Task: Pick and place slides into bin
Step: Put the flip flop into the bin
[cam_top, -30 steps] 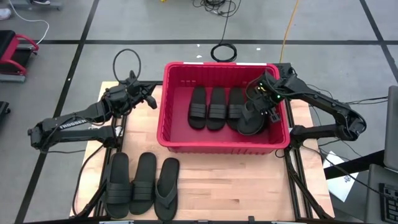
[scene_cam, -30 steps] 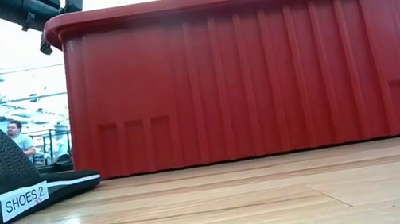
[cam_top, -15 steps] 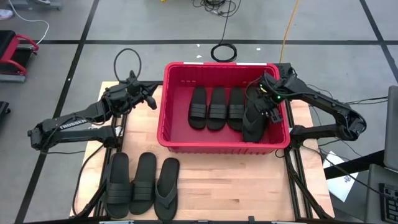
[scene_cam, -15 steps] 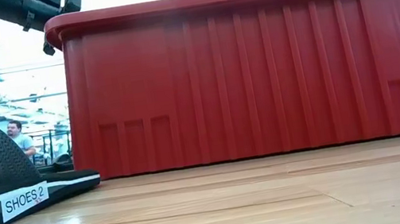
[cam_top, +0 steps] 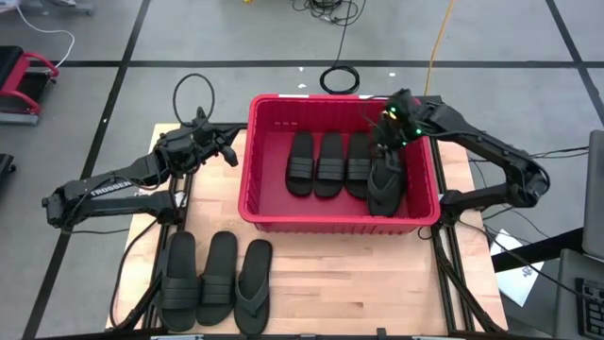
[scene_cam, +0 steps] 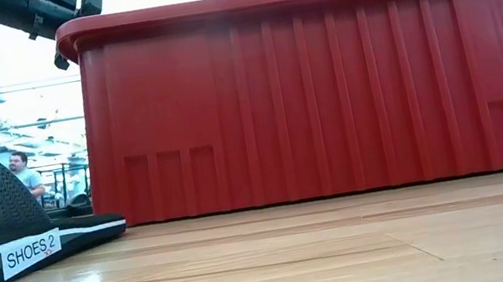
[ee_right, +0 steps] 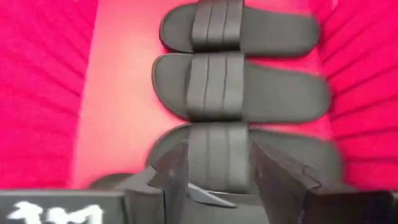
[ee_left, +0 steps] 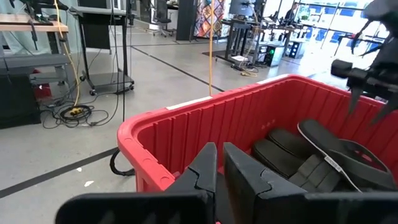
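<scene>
The slides are in two groups: in the high view we see four of them inside the bin (cam_top: 260, 212), three with a ribbed strap (cam_top: 330, 162) lying side by side on its floor and a thong-style one (cam_top: 385, 184) at their right, near the right wall and partly over the third slide. The other three slides (cam_top: 215, 280) lie in a row on the counter (cam_top: 377, 283) in front of the bin, two with straps and one flip-flop at the right. The right tool (ee_right: 214, 171) hangs above the right part of the bin, over the slides, and its fingers are apart with nothing between them. The left tool (ee_left: 219, 168) waits outside the left wall of the bin, near its back corner, and its fingers are together and hold nothing. In the low view a slide (scene_cam: 3, 236) with the label "SHOES 2" is at the left, and a person (scene_cam: 24, 175) shows far behind
</scene>
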Robot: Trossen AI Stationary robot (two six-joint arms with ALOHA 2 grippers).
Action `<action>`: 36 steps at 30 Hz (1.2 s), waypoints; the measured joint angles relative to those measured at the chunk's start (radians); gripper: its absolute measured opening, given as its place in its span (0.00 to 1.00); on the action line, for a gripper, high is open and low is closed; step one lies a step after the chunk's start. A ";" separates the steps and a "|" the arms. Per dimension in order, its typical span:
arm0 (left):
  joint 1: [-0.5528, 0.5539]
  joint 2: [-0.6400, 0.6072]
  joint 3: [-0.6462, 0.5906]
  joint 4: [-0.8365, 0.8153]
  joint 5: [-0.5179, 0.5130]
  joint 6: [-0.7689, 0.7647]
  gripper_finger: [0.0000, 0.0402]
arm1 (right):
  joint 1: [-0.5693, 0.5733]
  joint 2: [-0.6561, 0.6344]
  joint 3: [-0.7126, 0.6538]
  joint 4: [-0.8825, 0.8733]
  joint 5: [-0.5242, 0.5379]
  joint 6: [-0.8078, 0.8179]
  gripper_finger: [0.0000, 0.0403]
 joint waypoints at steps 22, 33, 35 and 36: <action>-0.001 -0.021 0.000 0.099 0.233 0.206 0.06 | -0.011 -0.160 0.000 0.513 -0.220 0.323 0.01; -0.001 -0.177 0.000 0.079 0.357 0.219 0.06 | -0.035 -0.440 -0.130 0.501 -0.392 0.628 0.00; -0.001 -0.197 0.000 0.045 0.393 0.200 0.06 | -0.035 -0.506 -0.181 0.538 -0.382 0.694 0.00; -0.001 -0.205 0.000 0.029 0.407 0.190 0.06 | -0.034 -0.541 -0.206 0.559 -0.364 0.725 0.00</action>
